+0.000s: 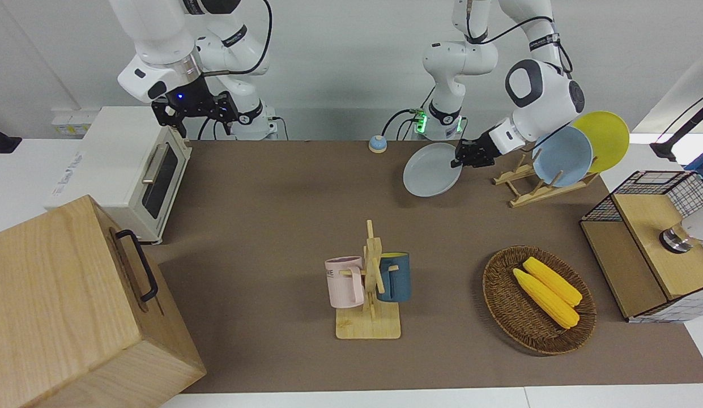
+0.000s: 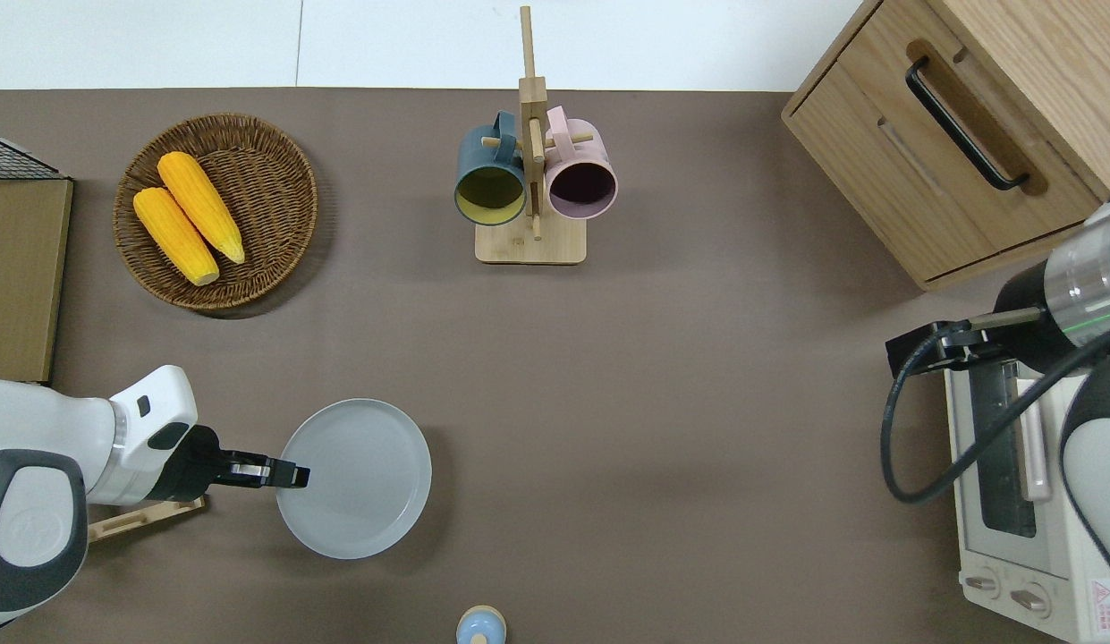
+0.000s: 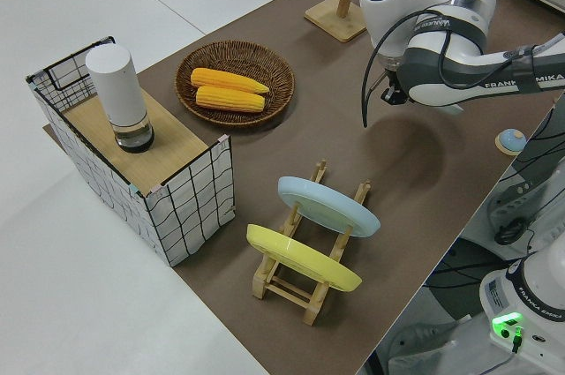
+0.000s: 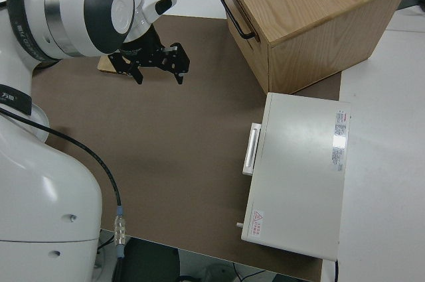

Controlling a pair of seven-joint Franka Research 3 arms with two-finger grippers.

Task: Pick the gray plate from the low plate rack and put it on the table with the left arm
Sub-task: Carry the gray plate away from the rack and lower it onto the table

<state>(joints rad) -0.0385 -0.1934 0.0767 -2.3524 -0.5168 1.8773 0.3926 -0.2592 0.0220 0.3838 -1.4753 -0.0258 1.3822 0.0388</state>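
The gray plate (image 1: 432,170) (image 2: 353,478) is held nearly level, low over the brown table (image 1: 272,198) (image 2: 653,402), beside the low plate rack (image 1: 532,190) (image 2: 148,517) (image 3: 309,251) on its right-arm side. My left gripper (image 1: 459,160) (image 2: 295,474) is shut on the plate's rim nearest the rack. I cannot tell whether the plate touches the table. The rack holds a light blue plate (image 1: 562,156) (image 3: 328,206) and a yellow plate (image 1: 606,139) (image 3: 300,258). My right gripper (image 1: 195,110) (image 4: 159,63) is parked and open.
A small blue bell (image 1: 377,144) (image 2: 480,626) sits nearer the robots than the plate. The mug stand (image 1: 368,283) (image 2: 532,188) and corn basket (image 1: 490,277) (image 2: 277,224) are farther out. A toaster oven (image 1: 130,164), wooden cabinet (image 1: 73,306) and wire crate (image 1: 651,243) stand at the table's ends.
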